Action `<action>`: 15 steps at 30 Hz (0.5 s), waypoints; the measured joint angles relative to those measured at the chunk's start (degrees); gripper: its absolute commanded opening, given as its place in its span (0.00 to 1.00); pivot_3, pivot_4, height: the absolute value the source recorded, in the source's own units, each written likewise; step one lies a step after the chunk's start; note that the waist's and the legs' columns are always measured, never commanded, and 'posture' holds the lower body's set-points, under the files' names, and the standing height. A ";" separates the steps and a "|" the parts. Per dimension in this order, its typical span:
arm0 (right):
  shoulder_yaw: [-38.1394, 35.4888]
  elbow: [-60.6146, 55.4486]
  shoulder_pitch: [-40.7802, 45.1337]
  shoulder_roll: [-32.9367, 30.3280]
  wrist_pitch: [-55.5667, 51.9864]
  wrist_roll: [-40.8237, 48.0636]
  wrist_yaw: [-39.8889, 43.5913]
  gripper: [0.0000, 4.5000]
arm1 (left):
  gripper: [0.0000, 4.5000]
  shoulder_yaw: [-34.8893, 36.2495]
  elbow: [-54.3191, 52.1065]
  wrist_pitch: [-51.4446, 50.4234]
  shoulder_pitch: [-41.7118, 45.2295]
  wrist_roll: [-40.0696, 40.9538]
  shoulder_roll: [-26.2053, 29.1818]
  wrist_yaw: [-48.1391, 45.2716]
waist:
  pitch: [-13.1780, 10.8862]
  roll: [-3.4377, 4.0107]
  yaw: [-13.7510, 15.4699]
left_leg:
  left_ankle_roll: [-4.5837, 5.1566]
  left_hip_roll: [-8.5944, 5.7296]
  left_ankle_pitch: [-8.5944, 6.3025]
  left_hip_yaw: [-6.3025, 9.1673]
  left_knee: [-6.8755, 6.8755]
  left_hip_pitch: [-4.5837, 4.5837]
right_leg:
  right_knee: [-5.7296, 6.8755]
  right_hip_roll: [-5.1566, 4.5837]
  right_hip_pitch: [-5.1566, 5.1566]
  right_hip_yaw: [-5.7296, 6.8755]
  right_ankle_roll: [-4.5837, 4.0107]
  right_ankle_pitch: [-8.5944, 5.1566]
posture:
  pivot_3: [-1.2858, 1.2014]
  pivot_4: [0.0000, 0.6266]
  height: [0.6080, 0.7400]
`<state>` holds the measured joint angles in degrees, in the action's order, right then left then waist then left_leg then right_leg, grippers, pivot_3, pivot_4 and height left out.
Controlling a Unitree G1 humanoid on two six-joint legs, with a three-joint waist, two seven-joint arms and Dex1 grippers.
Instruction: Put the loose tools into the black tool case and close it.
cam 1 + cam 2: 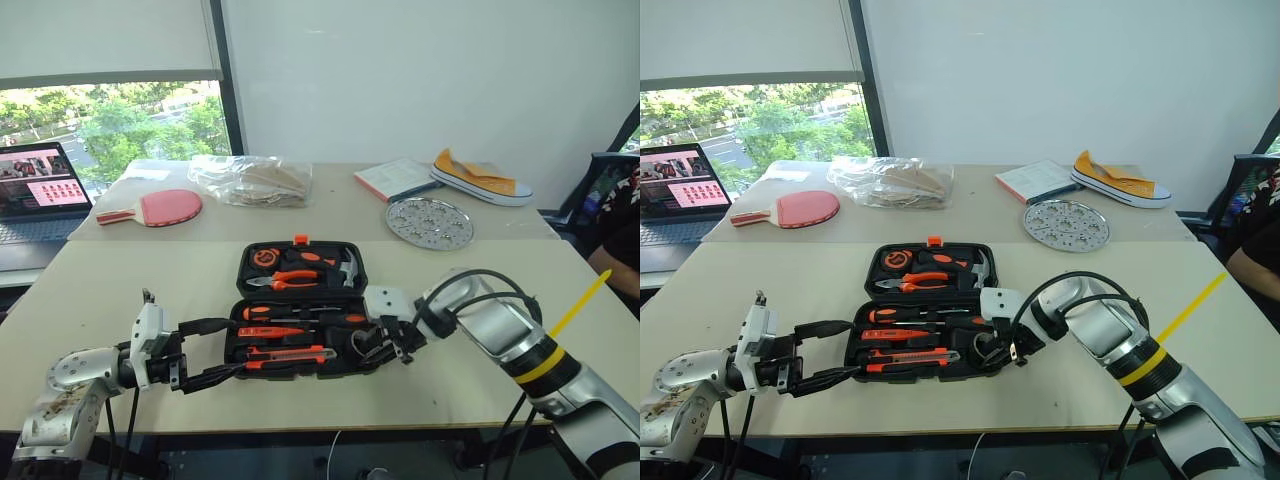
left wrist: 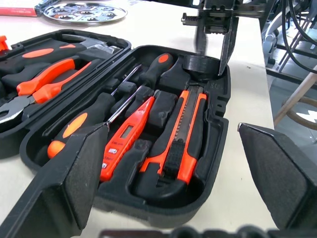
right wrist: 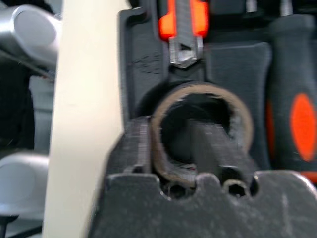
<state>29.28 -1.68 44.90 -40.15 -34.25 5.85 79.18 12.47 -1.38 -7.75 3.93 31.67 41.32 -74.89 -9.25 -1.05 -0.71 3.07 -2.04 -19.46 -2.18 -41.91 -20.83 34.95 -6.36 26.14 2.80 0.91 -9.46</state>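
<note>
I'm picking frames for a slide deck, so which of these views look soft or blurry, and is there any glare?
Right wrist view: soft and smeared, the black roll and utility knife tip blurred at close range. Left wrist view: the tool case is fairly crisp, though the near fingers are blurry. Head views: evenly lit and sharp, with the bright window slightly washed out and no strong glare on the table.

Office or lab room, not a home. Plain white wall, big window (image 1: 110,125) at 10 o'clock with a roller blind half down and trees outside. Two beige work tables (image 1: 560,300) pushed together. Open laptop (image 1: 40,195) at 9 o'clock, office chair (image 1: 600,185) at 3 o'clock with a person's arm (image 1: 618,262) beside it. Odd test props on the far table: table-tennis paddle (image 1: 155,208), shoe (image 1: 480,178), perforated metal disc (image 1: 429,222).
</note>
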 measured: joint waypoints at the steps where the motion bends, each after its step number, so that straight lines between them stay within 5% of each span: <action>1: -1.12 -0.06 0.00 -0.35 -0.02 1.47 1.45 0.75 | 1.00 0.24 -0.02 0.00 -0.20 0.01 0.00 0.18 | 0.00 0.00 0.00 | 0.00 0.00 0.00 0.00 0.01 -0.02 | -0.01 0.01 0.03 0.00 0.00 0.00 | 0.52 0.24 1.00; 2: -1.84 -0.23 -0.01 -1.07 -0.14 3.51 3.26 0.82 | 1.00 0.57 -0.02 0.00 -0.54 0.01 0.00 0.40 | -0.01 0.00 0.01 | 0.00 0.00 0.00 0.01 0.02 -0.03 | -0.02 0.01 0.04 0.00 0.00 0.00 | 0.52 0.24 1.00; 10: -16.11 2.30 -4.74 -4.30 5.59 14.08 7.59 0.82 | 1.00 5.15 1.32 -0.30 -1.51 -0.06 -0.01 6.27 | -0.02 -0.01 0.32 | 0.11 0.00 -0.07 0.02 0.03 -0.16 | -0.08 -0.02 0.04 0.09 0.04 0.02 | 0.52 0.24 1.00; 12: -19.00 6.45 -5.71 -3.81 7.18 14.25 4.88 0.71 | 1.00 6.99 3.04 -0.79 -0.96 -0.42 -0.01 9.72 | -0.02 0.00 0.23 | 0.10 0.00 -0.06 0.00 0.04 -0.18 | -0.08 -0.03 0.07 0.07 0.04 0.02 | 0.52 0.24 1.00; 15: -19.69 13.66 -5.78 -2.62 15.23 9.10 -1.46 0.51 | 0.75 6.99 7.00 -1.67 2.60 -3.45 -0.35 17.06 | -0.02 -0.01 0.20 | 0.03 -0.02 -0.02 -0.01 0.04 -0.11 | -0.09 -0.02 0.04 0.07 0.03 0.02 | 0.52 0.24 1.00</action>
<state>9.59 11.99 39.12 -42.77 -19.03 14.96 77.71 19.46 5.62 -9.42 6.53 28.22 40.97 -57.83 -9.27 -1.07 -0.51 3.10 -2.06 -19.48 -2.19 -41.87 -20.94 34.87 -6.38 26.18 2.87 0.95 -9.45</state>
